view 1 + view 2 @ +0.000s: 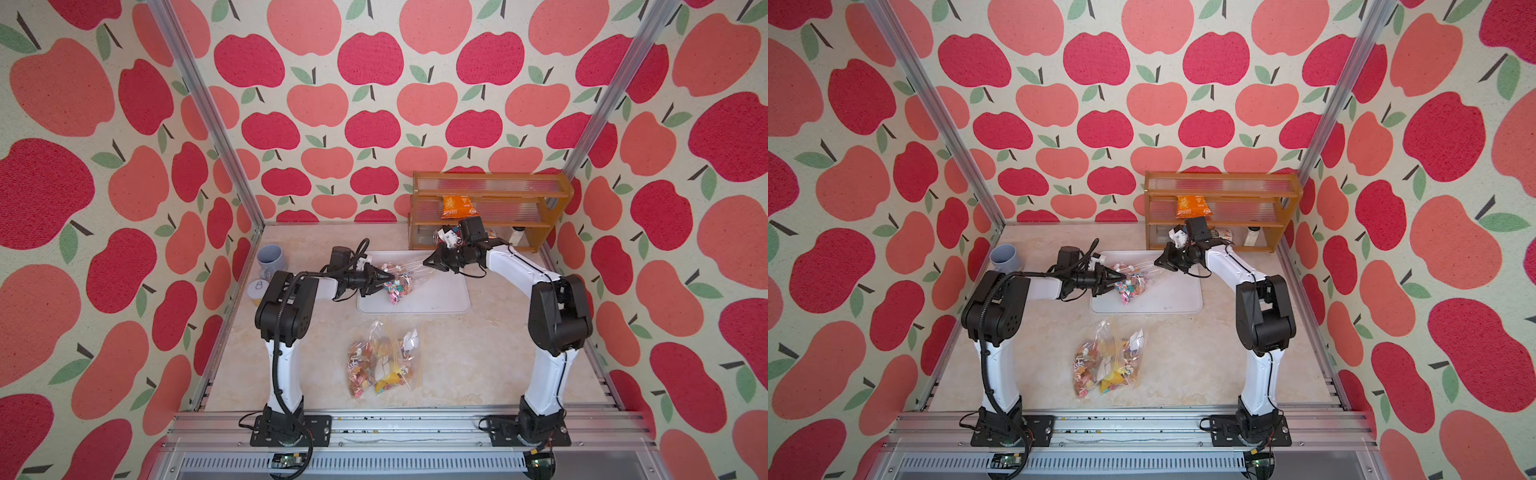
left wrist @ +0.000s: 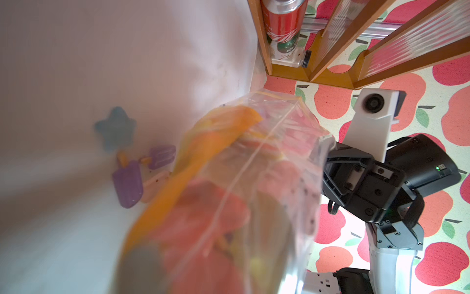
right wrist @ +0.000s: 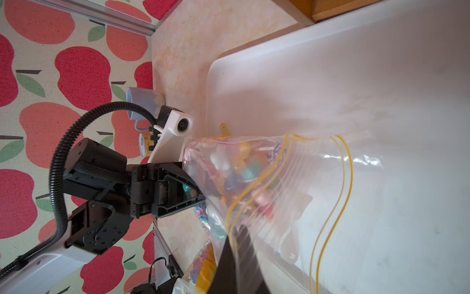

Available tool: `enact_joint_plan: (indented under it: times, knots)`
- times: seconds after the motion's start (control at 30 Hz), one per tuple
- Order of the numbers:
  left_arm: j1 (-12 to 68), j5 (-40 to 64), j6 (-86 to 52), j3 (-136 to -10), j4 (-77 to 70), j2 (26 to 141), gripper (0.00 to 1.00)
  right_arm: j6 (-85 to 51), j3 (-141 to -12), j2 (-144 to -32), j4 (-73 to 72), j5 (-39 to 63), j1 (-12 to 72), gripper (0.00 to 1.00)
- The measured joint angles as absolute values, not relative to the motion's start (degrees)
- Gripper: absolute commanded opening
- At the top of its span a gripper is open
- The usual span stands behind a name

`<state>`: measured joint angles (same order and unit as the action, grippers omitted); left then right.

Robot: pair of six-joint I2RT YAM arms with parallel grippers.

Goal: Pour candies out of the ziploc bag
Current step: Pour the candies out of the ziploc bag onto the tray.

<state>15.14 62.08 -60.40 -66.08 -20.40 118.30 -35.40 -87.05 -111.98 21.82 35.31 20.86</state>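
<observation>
Left gripper [image 1: 386,277] is clamped on the candy-filled end of the ziploc bag [image 1: 411,275]. Right gripper [image 1: 428,262], jaws closed, pinches the bag's opposite, clear end, so the bag spans the gap between them over the white tray [image 1: 440,297]. The candies [image 1: 397,289] are bunched in the bag just beside the left gripper's tips. A blue star [image 2: 115,127] and a purple lolly-shaped piece [image 2: 128,184] lie loose on the tray, and a second filled bag [image 1: 384,361] lies well apart, toward the arm bases.

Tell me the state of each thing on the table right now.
Ziploc bag: held at both ends over the tray.
Candies: mostly inside it, few on tray.
Left end effector: shut on ziploc bag.
Right end effector: shut on ziploc bag.
Second bag: lying flat, full.
</observation>
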Motion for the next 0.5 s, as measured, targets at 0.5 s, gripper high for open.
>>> enact_joint_plan:
  times: [0.5]
  knots:
    - [15.1,62.4,-54.2,-74.9,-3.2,117.3,0.13,-35.6,-82.5,-112.0,17.8,37.7,19.3,0.00]
